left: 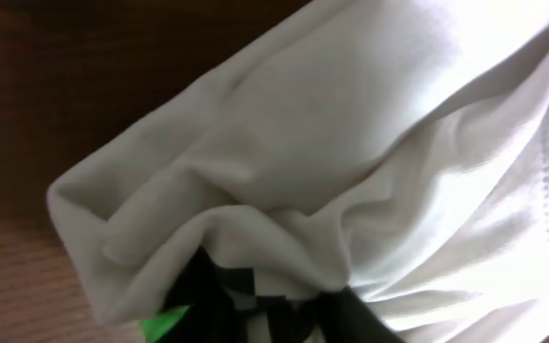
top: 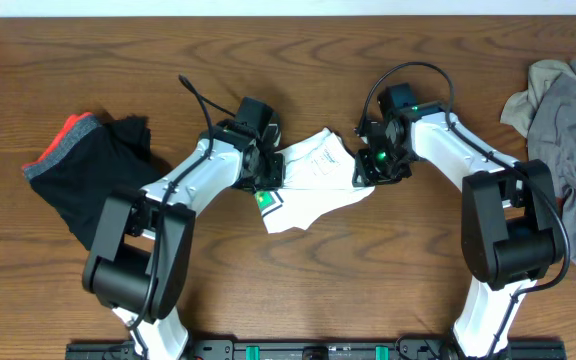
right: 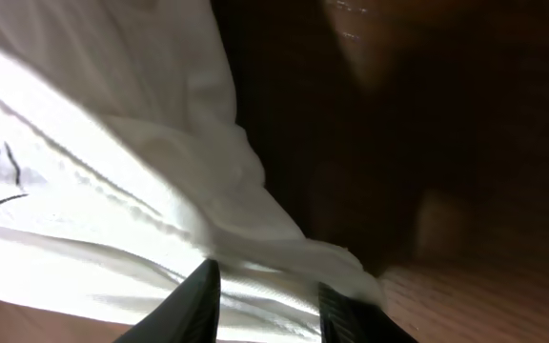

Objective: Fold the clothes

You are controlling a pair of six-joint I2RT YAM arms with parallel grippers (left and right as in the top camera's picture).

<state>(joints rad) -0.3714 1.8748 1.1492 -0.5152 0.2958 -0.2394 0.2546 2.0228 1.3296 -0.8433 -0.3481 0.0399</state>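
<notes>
White shirt (right: 112,191) edge sits loose in right gripper (right: 267,276), wood table (right: 465,305) beyond.

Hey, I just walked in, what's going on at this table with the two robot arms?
Both arms are at a white shirt on the table. The right gripper has the shirt's edge between its fingers. The left gripper is buried in bunched cloth, its grip hidden. The shirt is crumpled, not yet folded. A black garment lies at the left, a grey garment at the right.
</notes>
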